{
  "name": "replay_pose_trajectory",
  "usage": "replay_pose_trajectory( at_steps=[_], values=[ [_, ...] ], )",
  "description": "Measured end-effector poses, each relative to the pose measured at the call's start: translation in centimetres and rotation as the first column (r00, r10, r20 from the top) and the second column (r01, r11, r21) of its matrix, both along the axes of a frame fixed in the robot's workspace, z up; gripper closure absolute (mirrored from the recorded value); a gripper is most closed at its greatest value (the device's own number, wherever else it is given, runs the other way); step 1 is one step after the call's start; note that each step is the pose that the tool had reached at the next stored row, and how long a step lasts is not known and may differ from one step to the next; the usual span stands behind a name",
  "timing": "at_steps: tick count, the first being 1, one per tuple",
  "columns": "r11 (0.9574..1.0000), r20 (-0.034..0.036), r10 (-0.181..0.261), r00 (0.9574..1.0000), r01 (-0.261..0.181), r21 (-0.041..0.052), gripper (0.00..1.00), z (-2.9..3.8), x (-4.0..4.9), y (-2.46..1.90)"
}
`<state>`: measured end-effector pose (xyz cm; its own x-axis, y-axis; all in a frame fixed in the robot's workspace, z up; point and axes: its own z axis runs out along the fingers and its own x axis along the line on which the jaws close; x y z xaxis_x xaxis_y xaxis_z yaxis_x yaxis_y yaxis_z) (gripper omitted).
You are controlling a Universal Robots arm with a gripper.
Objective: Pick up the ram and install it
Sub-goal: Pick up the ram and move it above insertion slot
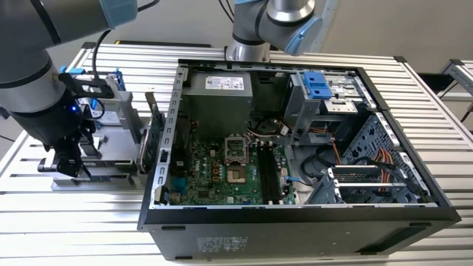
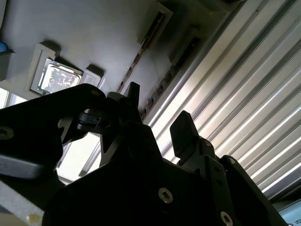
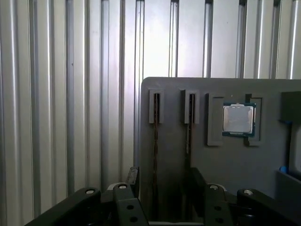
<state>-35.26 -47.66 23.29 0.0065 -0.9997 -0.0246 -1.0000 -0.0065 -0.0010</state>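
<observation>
Two ram sticks stand on edge in the slots of a grey holder [image 3: 221, 160]. The nearer-to-edge ram [image 3: 155, 141] and the other ram [image 3: 190, 127] both look like thin dark lines; the second wrist view shows them too, one [image 2: 141, 52] beside the other [image 2: 163, 82]. My gripper [image 3: 164, 181] hangs just above the holder with its jaws open and nothing between them. Its two black fingertips [image 3: 133, 175] stand apart over the sticks, also seen from below in the second wrist view [image 2: 160, 113]. In the exterior view the gripper [image 1: 72, 162] is low over the holder, left of the computer case.
The open computer case [image 1: 296, 213] lies at the centre of a slatted metal table [image 1: 66, 221], with memory slots [image 1: 270, 177] on its motherboard. A processor chip [image 3: 238, 118] sits in the holder. A green expansion card [image 1: 153, 138] stands beside the case wall. A second arm [image 1: 284, 22] is behind the case.
</observation>
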Motion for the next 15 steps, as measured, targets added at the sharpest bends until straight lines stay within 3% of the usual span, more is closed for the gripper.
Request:
replay_pose_trajectory(
  at_steps=[15],
  values=[
    [1.0,0.0,0.0,1.0,0.0,-0.0001,1.0,-1.16,0.0,0.01]
  ],
)
